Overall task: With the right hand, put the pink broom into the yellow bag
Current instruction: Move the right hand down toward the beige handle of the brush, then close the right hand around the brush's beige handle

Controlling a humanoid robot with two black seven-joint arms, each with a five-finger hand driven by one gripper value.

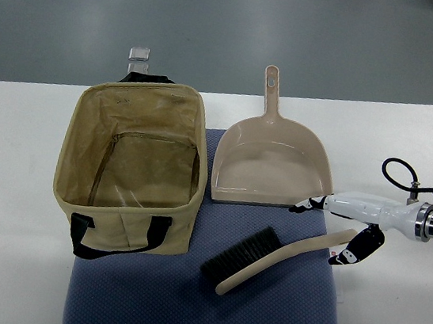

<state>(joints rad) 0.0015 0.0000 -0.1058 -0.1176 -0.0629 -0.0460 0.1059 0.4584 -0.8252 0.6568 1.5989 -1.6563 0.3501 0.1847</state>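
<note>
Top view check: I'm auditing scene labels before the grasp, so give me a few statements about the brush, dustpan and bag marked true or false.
1. The open tan fabric bag with black handles is empty inside. True.
2. The beige-handled hand broom with black bristles lies inside the dustpan. False: it lies on the blue-grey cushion mat, in front of the dustpan.
3. The beige plastic dustpan has its handle pointing away from the robot. True.
4. The white right hand enters from the picture's left edge. False: it comes in from the right edge, its fingers at the broom's handle end.
5. The broom is lifted off the mat. False: it lies flat on the mat.
</note>
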